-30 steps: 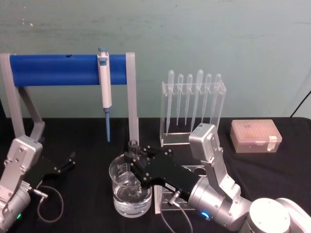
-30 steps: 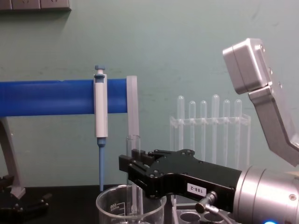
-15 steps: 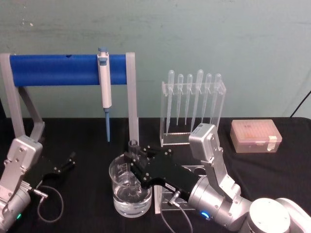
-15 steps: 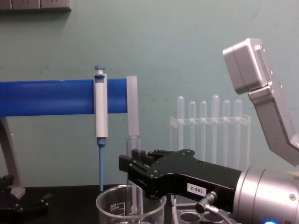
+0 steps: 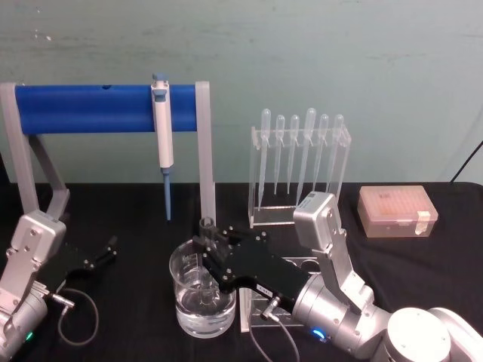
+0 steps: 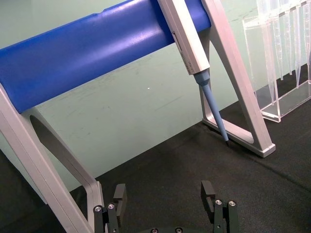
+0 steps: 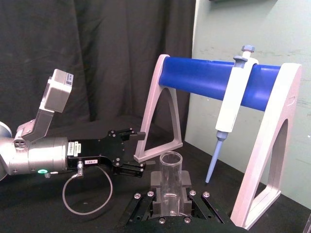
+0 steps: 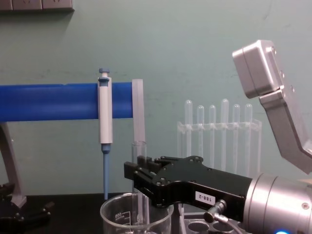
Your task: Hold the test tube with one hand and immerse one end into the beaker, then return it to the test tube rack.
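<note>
The test tube stands upright over the beaker, its lower end down inside the glass, where clear water lies at the bottom. My right gripper is shut on the tube's middle, reaching in from the right. From the chest, the test tube rises above my right gripper, and its lower part passes behind the beaker rim. The right wrist view shows the test tube clamped between both fingers. My left gripper rests open and empty at the left; its fingers stand apart.
A blue bar stand holds a white and blue micropipette behind the beaker. A clear rack of slim pipettes stands at the back right, with a pink tip box farther right. A clear holed rack lies under my right arm.
</note>
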`<action>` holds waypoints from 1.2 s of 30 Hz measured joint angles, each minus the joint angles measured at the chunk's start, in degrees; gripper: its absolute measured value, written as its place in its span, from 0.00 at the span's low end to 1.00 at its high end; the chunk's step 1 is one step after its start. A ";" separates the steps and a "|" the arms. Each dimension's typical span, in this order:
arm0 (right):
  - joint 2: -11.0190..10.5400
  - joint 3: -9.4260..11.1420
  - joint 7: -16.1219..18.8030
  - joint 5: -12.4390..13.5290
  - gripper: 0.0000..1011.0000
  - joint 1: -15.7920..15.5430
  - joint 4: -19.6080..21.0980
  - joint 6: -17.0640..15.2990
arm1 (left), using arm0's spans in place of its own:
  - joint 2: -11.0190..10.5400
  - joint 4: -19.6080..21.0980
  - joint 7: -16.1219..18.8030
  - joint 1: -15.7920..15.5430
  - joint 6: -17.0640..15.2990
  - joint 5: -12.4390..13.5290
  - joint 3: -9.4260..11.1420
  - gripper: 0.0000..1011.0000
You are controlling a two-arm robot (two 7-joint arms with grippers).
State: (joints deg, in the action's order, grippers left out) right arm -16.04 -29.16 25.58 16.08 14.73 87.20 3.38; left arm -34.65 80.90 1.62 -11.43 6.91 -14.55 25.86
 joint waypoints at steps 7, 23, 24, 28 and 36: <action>0.00 0.00 0.00 0.00 0.22 0.00 0.00 0.00 | 0.00 0.00 0.00 0.00 0.00 0.00 0.00 0.99; 0.00 0.00 0.00 0.00 0.22 0.00 0.00 0.00 | 0.00 0.00 0.00 0.00 0.00 0.00 0.00 0.99; 0.00 0.00 0.00 0.00 0.22 0.00 0.00 0.00 | 0.00 0.00 0.00 0.00 0.00 0.00 0.00 0.99; 0.00 0.00 0.00 0.00 0.22 0.00 0.00 0.00 | 0.00 0.00 0.00 0.00 0.00 0.00 0.00 0.99; 0.00 0.00 0.00 0.00 0.22 0.00 0.00 0.00 | 0.00 0.00 0.00 0.00 0.00 0.00 0.00 0.99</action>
State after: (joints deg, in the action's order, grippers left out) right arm -16.03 -29.16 25.58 16.08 14.73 87.20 3.38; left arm -34.65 80.90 1.62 -11.43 6.91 -14.55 25.86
